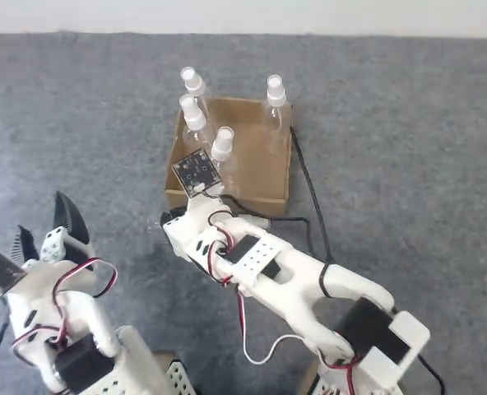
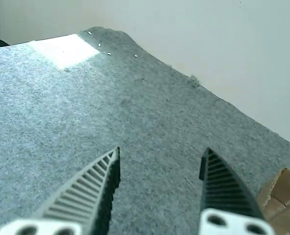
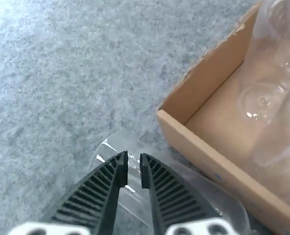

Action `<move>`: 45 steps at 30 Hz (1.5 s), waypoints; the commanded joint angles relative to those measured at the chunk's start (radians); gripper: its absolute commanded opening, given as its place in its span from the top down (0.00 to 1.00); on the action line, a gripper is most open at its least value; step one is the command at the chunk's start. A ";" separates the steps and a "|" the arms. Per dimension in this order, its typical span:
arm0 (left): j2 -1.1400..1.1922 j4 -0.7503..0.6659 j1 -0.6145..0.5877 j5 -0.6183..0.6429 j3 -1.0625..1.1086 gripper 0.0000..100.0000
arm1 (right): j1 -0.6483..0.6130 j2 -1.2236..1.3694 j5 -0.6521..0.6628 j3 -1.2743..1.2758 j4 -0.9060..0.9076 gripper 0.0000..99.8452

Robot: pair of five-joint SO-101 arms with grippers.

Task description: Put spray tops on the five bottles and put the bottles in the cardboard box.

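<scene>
Four topped bottles stand in the cardboard box on grey carpet beside a white wall. Your left gripper gapes wide; your right gripper is nearly closed.

Left gripper: jaws wide apart. Bare carpet between jaws and ahead of tips, free passage. Corner of cardboard box off to outer side of one jaw.
Right gripper: slim gap between jaws. Clear bottle lies right under tips. Box wall close beside one jaw, standing bottles crowded beyond it. Open carpet beside other jaw.
</scene>
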 commanded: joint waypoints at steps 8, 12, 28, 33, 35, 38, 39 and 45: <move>-0.017 -0.014 0.002 0.015 -0.004 0.75 | 0.005 -0.004 -0.009 -0.066 0.070 0.99; -0.017 -0.031 0.002 0.015 0.005 0.75 | 0.008 -0.010 0.029 -0.089 0.243 0.99; -0.017 -0.035 -0.005 0.015 0.005 0.75 | 0.008 -0.243 0.095 -0.133 0.650 0.99; -0.017 -0.035 -0.005 0.015 0.005 0.75 | 0.002 -0.286 0.091 -0.133 0.641 0.99; -0.017 -0.035 -0.005 0.015 0.005 0.75 | -0.005 -0.297 0.091 -0.135 0.619 0.99; -0.017 -0.035 -0.005 0.015 0.005 0.75 | -0.018 -0.311 0.091 -0.133 0.570 0.99; -0.017 -0.035 -0.005 0.015 0.005 0.75 | -0.030 -0.311 0.091 -0.133 0.547 0.99; -0.017 -0.035 -0.003 0.015 0.005 0.75 | -0.042 -0.272 0.094 -0.091 0.314 0.99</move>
